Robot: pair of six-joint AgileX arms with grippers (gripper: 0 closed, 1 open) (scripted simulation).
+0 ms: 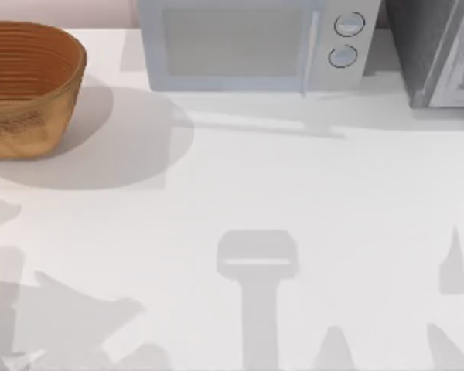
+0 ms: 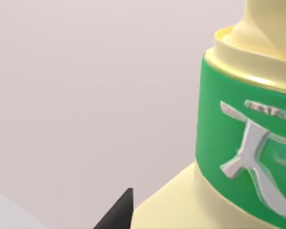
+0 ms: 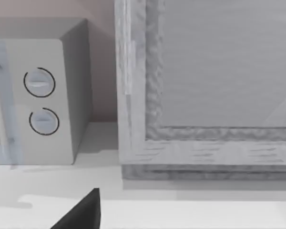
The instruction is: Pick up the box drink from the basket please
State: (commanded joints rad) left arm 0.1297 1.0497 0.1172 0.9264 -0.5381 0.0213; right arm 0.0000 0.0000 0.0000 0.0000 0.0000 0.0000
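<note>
The box drink point(image 2: 238, 143) looms close in the left wrist view: a pale yellow-cream carton with a green band and a silver mark, seen against the pinkish wall. My left gripper point(image 2: 133, 214) is shut on it, one dark fingertip point(image 2: 120, 213) right against its lower side. The basket point(image 1: 27, 85), a round orange-brown wicker bowl, stands at the table's far left corner with its outer side and part of its ribbed inside showing. My right gripper point(image 3: 83, 214) hangs at the table's far right, facing the microwave and the grey cabinet.
A white microwave point(image 1: 251, 42) stands at the back middle, its two dials point(image 3: 40, 100) in the right wrist view. A grey framed cabinet point(image 1: 441, 50) fills the back right corner. Arm shadows lie across the white table point(image 1: 294, 178).
</note>
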